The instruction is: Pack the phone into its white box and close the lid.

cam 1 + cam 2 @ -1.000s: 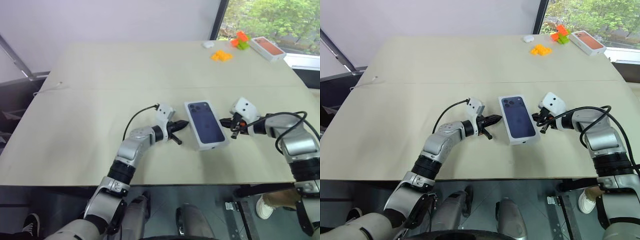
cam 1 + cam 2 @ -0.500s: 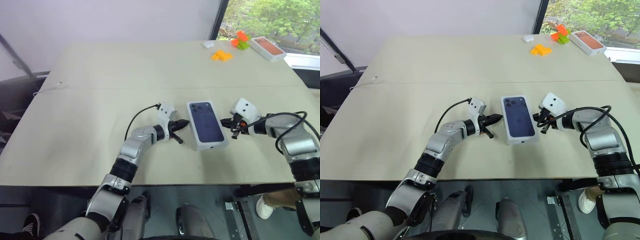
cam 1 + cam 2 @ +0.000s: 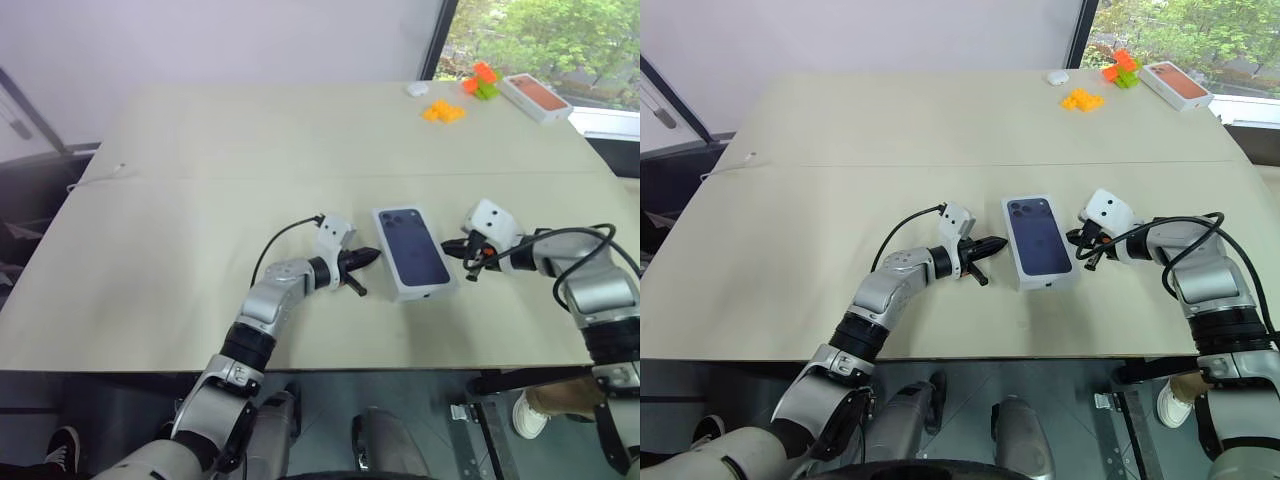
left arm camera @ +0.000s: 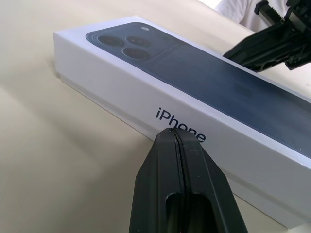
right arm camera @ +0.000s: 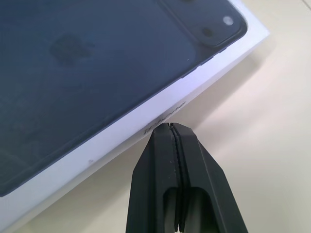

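The white box (image 3: 425,292) lies flat near the table's front, right of the middle, with its lid on. The lid bears a dark-blue print of a phone's back, and the long side wall (image 4: 121,92) carries black lettering. The phone itself is hidden. My left gripper (image 3: 372,254) is shut, its tips (image 4: 174,133) against the box's left long side at the lettering. Shut as well, my right gripper (image 3: 447,243) points its tips (image 5: 168,126) at the opposite long side (image 5: 146,116), close to it or touching. The box sits between the two grippers.
At the table's far right corner stand a white box with an orange-red top (image 3: 536,97), an orange and green toy (image 3: 481,82), orange blocks (image 3: 442,111) and a small white object (image 3: 417,89). A thin cable end (image 3: 110,171) lies at the left edge.
My left forearm has swung a little toward the box. The box has crept slightly rightward and nearer. The right gripper has stayed where it was.
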Controlling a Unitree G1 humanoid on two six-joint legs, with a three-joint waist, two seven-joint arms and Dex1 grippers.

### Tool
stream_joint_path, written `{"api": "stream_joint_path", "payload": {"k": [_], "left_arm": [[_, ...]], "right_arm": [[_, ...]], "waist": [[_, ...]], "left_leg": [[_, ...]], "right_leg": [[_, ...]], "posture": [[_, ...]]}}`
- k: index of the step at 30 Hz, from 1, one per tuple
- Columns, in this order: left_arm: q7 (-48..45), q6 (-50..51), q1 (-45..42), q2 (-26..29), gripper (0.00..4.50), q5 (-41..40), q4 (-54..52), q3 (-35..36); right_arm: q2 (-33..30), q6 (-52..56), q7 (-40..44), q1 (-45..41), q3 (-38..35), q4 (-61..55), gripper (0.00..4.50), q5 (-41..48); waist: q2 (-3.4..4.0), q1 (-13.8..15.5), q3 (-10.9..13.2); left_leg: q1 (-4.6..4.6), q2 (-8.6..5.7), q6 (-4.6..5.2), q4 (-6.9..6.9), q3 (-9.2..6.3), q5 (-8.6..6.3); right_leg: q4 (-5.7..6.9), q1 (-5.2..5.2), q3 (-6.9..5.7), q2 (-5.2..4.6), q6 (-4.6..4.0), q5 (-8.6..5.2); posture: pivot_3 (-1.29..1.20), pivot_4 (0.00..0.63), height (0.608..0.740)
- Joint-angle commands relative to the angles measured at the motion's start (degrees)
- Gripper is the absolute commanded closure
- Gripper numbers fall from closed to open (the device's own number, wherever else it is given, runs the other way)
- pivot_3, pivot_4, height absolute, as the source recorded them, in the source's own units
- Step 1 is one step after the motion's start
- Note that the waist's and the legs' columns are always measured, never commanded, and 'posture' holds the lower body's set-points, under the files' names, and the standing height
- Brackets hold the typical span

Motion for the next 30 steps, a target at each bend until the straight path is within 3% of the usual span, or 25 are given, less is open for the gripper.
{"api": "stream_joint_path", "payload": {"k": [1,10,16,22,25,30], "left_arm": [[0.03,-0.75,-0.79,-0.68,4.50,-0.02,-1.45,0.01],[0.55,3.55,-1.14,1.30,4.50,-2.39,-6.43,2.97],[2.23,7.47,-6.40,-0.17,4.50,-5.50,-11.13,5.25],[2.48,5.83,-5.62,-4.59,4.50,-3.61,-7.05,1.35],[3.21,6.52,-3.75,-5.79,4.50,-3.71,-4.52,0.99],[4.07,5.21,-2.36,-3.08,4.50,1.37,-0.55,-2.30]], "right_arm": [[-0.40,-0.74,-0.22,-0.53,-0.59,-0.43,4.48,-0.28],[-2.12,-1.13,0.71,-3.78,-2.78,2.21,4.48,-0.06],[-0.51,7.44,3.92,-7.15,-7.72,-2.54,4.48,9.44],[-0.21,11.65,5.48,-0.13,-5.46,-10.88,4.48,11.71],[-0.83,8.83,4.36,4.11,-3.12,-11.78,4.48,8.48],[-0.77,6.16,2.46,7.40,-2.01,-12.10,4.48,6.16]], "waist": [[0.00,-0.01,0.00],[0.02,-0.15,0.01],[0.00,0.16,0.02],[-0.01,0.93,0.01],[0.01,1.10,0.00],[0.04,1.01,-0.03]], "left_leg": [[0.00,0.00,0.00,0.00,0.00,0.00],[0.00,0.00,0.00,-0.02,0.00,0.00],[-0.01,0.00,0.00,0.00,0.00,0.00],[-0.01,-0.02,0.05,0.03,-0.01,-0.10],[-0.02,-0.02,0.05,0.03,0.00,-0.10],[0.06,-0.01,0.00,0.06,-0.01,-0.13]], "right_leg": [[0.00,0.00,0.00,0.00,0.00,0.00],[0.00,-0.02,0.00,0.00,0.00,0.00],[0.01,-0.01,-0.01,0.00,0.00,0.00],[-0.13,0.10,-0.04,-0.01,0.05,-0.03],[-0.11,0.04,-0.02,-0.01,0.05,-0.03],[-0.10,0.12,-0.03,-0.01,0.04,-0.03]], "posture": [[0.00,0.150,0.740],[0.00,0.150,0.740],[0.00,0.150,0.740],[0.00,0.150,0.740],[0.00,0.150,0.740],[0.00,0.150,0.740]]}}
